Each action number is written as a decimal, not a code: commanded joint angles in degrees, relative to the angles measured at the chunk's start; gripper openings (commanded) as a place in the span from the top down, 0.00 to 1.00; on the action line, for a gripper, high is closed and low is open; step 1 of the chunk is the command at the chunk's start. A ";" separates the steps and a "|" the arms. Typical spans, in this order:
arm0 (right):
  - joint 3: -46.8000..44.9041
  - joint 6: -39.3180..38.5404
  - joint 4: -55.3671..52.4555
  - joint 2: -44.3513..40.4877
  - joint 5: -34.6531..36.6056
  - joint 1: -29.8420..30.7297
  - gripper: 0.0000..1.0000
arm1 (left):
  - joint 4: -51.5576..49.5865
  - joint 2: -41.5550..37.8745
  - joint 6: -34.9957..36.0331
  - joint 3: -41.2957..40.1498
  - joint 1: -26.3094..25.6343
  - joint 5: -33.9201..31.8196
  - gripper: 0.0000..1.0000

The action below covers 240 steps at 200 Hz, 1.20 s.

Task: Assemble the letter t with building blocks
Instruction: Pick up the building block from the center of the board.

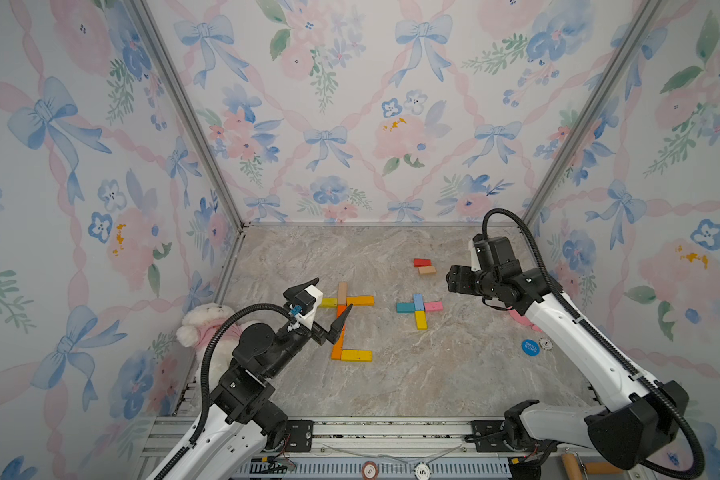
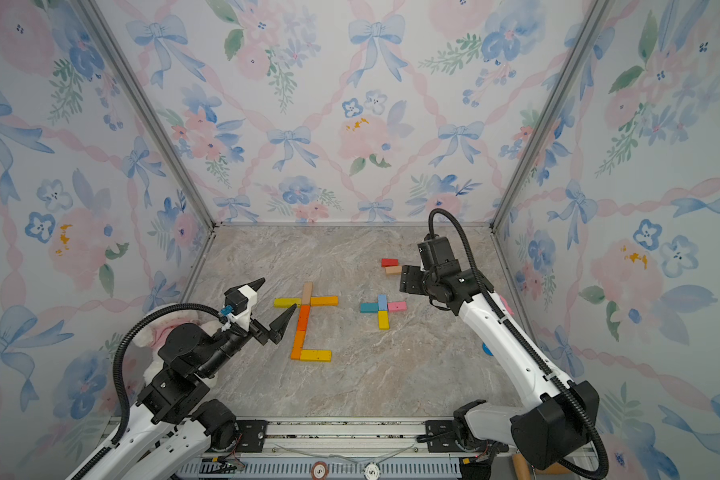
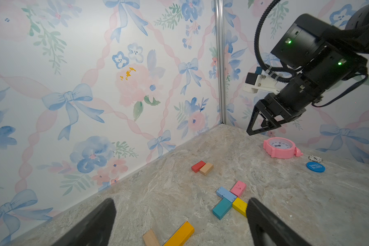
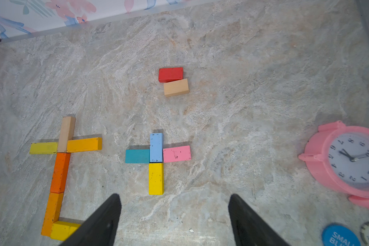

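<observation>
Your left gripper [image 1: 334,292] gapes wide and empty beside the big t [image 4: 60,170] of long blocks. Your right gripper [image 4: 174,194] is spread too, empty, above the table [image 4: 222,106] near the small t [image 4: 156,147]. Both t's lie flat side by side, and the red block [image 4: 170,74] and peach block [image 4: 176,87] lie touching, apart behind the small t.

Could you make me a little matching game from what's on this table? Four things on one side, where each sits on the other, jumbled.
1. red block
2. teal block
3. pink clock
4. dark orange block

A. end-on against the long tan block
B. near the blue chip
C. beside the peach block
D. against the light blue block

Pairs: 1-C, 2-D, 3-B, 4-A
</observation>
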 commanded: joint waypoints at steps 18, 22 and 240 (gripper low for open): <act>4.11 -1.45 -1.17 4.00 -1.17 -1.43 0.19 | 1.50 0.58 0.38 -0.26 0.46 0.02 0.02; 4.20 -1.69 -0.82 4.60 -1.14 -1.48 0.19 | 1.48 0.54 0.36 -0.26 0.46 -0.06 0.02; 37.77 -11.30 -7.84 45.59 2.86 -3.60 0.25 | 1.31 0.68 0.20 -0.36 0.43 1.17 0.02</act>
